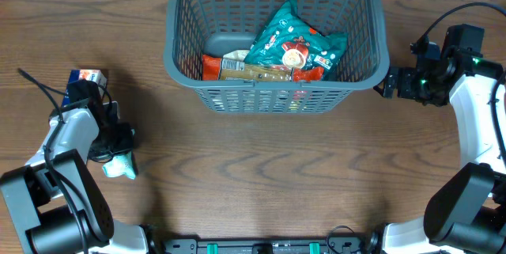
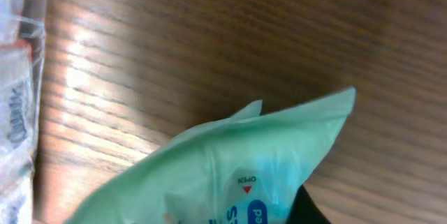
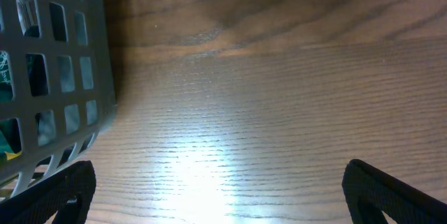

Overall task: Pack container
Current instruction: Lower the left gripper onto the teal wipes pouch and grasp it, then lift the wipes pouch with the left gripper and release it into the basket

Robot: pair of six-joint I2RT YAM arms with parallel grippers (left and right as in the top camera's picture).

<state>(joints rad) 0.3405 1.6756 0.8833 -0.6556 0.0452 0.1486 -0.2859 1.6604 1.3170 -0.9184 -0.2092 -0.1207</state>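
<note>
The container (image 1: 178, 64) is a dark grey slotted basket at the top centre. It holds a teal snack packet (image 1: 294, 42) and red and orange packets (image 1: 229, 67). My left gripper (image 1: 117, 149) is at the left, shut on a pale green wipes packet (image 1: 121, 165). In the left wrist view the green packet (image 2: 230, 168) fills the lower frame, with one black finger (image 2: 307, 210) against its right side; the other finger is hidden. My right gripper (image 1: 385, 86) is open and empty beside the basket's right wall (image 3: 63, 77), its fingers wide apart over bare wood (image 3: 220, 189).
A long multi-pack of tissues with a blue side lies on the table, partly hidden under the left gripper. Clear-wrapped tissue packs (image 2: 14, 112) show at the left edge of the left wrist view. The table is brown wood.
</note>
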